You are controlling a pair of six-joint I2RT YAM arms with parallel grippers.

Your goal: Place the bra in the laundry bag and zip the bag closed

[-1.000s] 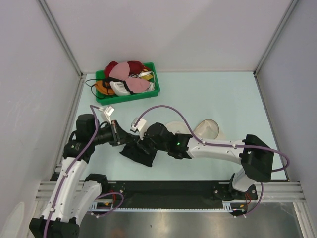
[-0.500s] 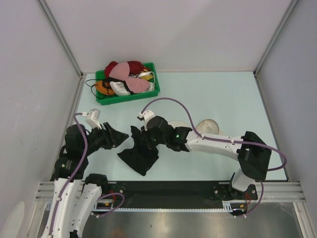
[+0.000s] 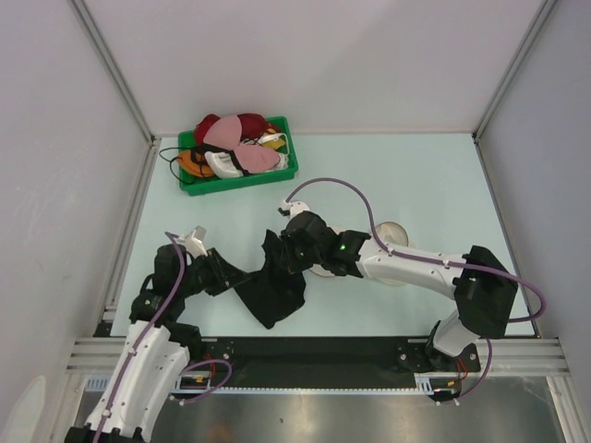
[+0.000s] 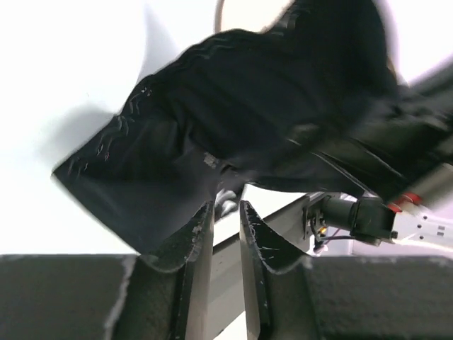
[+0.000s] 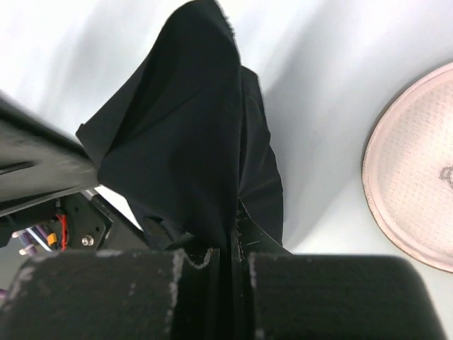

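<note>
**Bra held just left of the bag, right arm the nearer**

Seen from above: black padded fabric bra (image 3: pixel 272 286) strung between the two grippers, long axis slanting from far right down toward near left. Clamped at its upper end by the right gripper (image 3: pixel 288 251), fingers pressed tight on a fold of the cloth in the right wrist view. Met at its left corner by the left gripper (image 3: pixel 226 274); jaws there almost together with a slim gap, dark cloth just past the tips, so cannot tell whether pinched or merely touching. Off to the right of the bra, partly hidden under the right forearm: round cream-white mesh laundry bag (image 3: pixel 397 233), one flat mesh face showing near the right wrist camera as well. Not yet in the bag, so zipping some way off. Probably calls for a short carry rightward, led by the right arm as the nearer one, once the bag's mouth is found
</note>
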